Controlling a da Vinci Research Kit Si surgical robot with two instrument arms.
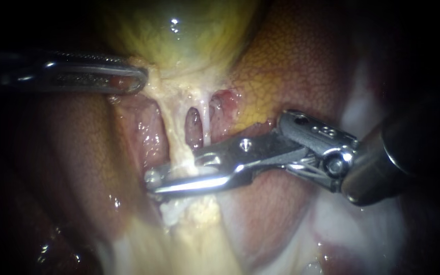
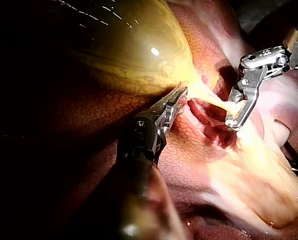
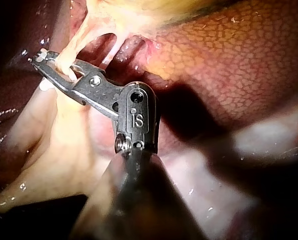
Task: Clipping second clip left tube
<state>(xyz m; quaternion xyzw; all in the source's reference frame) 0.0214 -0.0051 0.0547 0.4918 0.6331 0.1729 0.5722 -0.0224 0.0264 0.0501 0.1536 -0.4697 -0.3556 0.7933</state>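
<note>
The yellow-green gallbladder point(image 1: 179, 30) narrows into two pale tubes. The thicker left tube point(image 1: 175, 137) runs down between the jaws of my right instrument point(image 1: 155, 180), which lie across it and are open around it. In the right wrist view the same tube point(image 3: 76, 47) passes through the jaws point(image 3: 43, 59). A thinner right tube point(image 1: 208, 119) hangs just above the upper jaw. My left instrument point(image 1: 139, 81) is shut on pale tissue at the gallbladder's neck; in the left wrist view its jaws point(image 2: 180, 94) pinch there below the gallbladder point(image 2: 119, 45).
Mottled reddish-brown liver point(image 1: 291, 66) lies behind and to both sides of the tubes. Pale fatty tissue point(image 1: 199, 229) spreads below the right instrument's jaws. The right instrument's wrist joint point(image 1: 327, 153) hangs over whitish tissue at the right.
</note>
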